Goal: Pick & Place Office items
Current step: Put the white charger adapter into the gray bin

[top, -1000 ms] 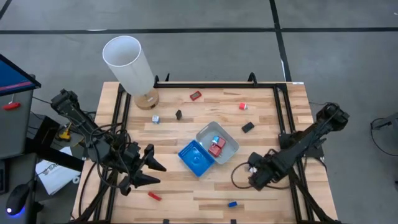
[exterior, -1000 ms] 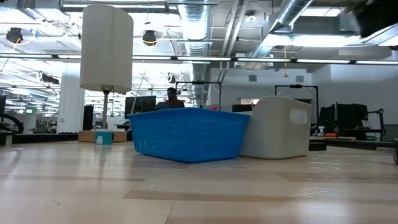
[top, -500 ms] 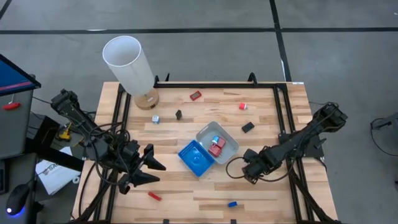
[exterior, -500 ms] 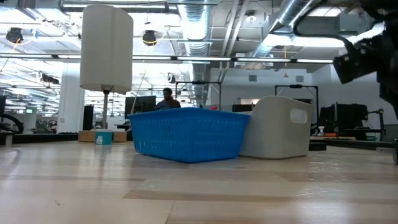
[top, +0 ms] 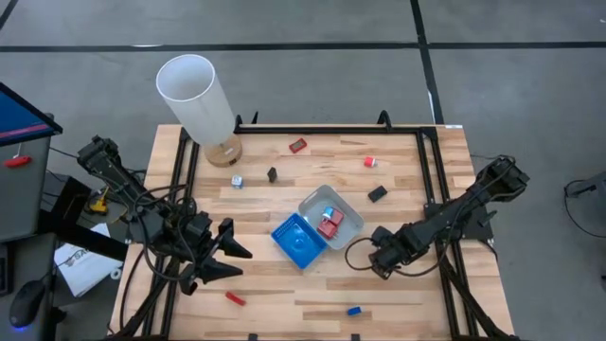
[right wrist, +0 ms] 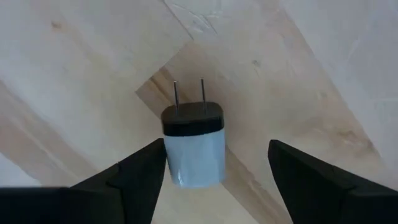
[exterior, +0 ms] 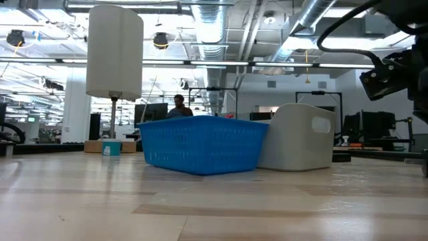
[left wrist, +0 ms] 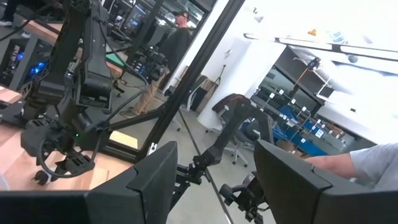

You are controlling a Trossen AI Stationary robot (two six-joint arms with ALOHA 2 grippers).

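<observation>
- Right wrist view: we see the right gripper [right wrist: 214, 171] spread wide, holding nothing, over a white plug-shaped item [right wrist: 193, 144] lying on the table [right wrist: 323, 56] between its fingers.
- High view: our left gripper [top: 230, 261] waits open at lower left.
- Farther off, red items [top: 329, 224] sit in the grey tray [top: 347, 210] beside the blue tray [top: 298, 240]; others scatter.

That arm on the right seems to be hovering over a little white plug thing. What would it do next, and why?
Probably lower a little and close. In the right wrist view the right end effector is open, its fingers on either side of the white plug adapter, which lies on the wooden table with its prongs pointing away. One finger is close beside it, the other well clear. Nothing is gripped yet.
</observation>
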